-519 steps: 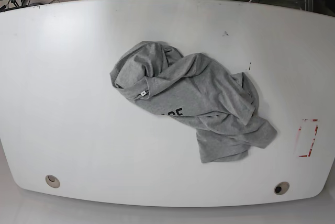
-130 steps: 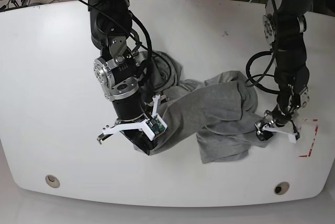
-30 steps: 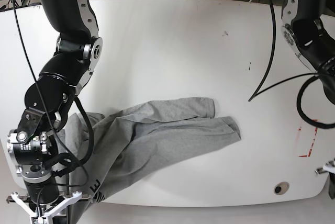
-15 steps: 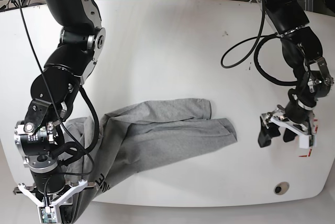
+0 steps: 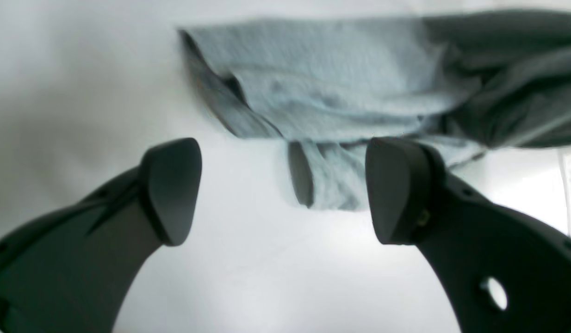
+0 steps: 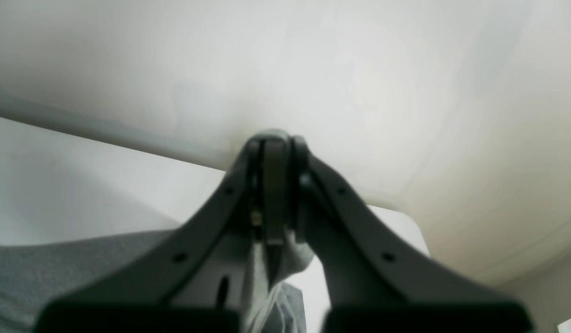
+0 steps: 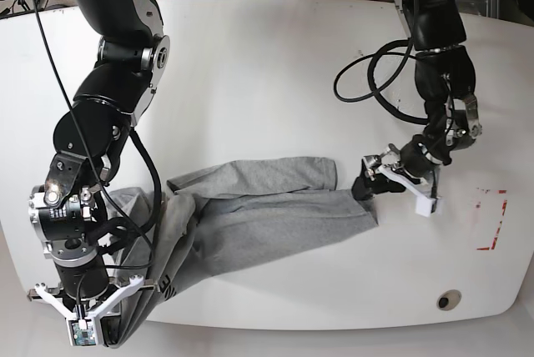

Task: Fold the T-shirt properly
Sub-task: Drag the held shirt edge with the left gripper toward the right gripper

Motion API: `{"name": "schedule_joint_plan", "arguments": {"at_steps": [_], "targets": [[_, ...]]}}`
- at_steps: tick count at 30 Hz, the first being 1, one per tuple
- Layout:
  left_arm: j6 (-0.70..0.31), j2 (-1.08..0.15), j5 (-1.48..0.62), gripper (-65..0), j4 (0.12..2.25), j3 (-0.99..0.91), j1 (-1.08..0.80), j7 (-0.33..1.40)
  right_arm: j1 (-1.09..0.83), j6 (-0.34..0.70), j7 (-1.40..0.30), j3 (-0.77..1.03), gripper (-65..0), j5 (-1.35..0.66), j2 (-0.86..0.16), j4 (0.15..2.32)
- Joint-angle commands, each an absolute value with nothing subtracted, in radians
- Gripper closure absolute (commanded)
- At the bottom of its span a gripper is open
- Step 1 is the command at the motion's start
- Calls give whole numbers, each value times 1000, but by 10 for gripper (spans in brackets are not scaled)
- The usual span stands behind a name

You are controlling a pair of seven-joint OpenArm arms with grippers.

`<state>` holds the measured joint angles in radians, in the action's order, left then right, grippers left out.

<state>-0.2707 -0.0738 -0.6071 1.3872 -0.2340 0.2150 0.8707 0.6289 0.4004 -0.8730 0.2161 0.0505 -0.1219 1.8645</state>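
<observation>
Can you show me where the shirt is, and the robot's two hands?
T-shirt (image 7: 275, 223), base view, middle of the grey cloth.
Left hand (image 5: 283, 192), left wrist view, gap between its open fingertips.
Right hand (image 6: 276, 152), right wrist view, its closed fingertips.

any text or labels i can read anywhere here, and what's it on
None can be read in full.
T-shirt: part of a dark print, a letter like an E, shows on the grey cloth in the base view; the part near the right gripper is bunched and hides the rest.
Table: red bracket mark near its edge, a sign only, no letters.
Wrist views: blurred, no text.
</observation>
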Motion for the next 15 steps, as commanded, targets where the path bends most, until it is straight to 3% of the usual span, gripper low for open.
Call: {"name": "schedule_joint_plan", "arguments": {"at_steps": [1, 15], "targets": [[-278, -71, -627, -524, 1365, -220, 237, 851, 650, 395, -837, 220, -5, 44, -128, 1882], [-278, -21, -625, -525, 1164, -143, 275, 849, 628, 395, -835, 222, -3, 41, -128, 1897]]}}
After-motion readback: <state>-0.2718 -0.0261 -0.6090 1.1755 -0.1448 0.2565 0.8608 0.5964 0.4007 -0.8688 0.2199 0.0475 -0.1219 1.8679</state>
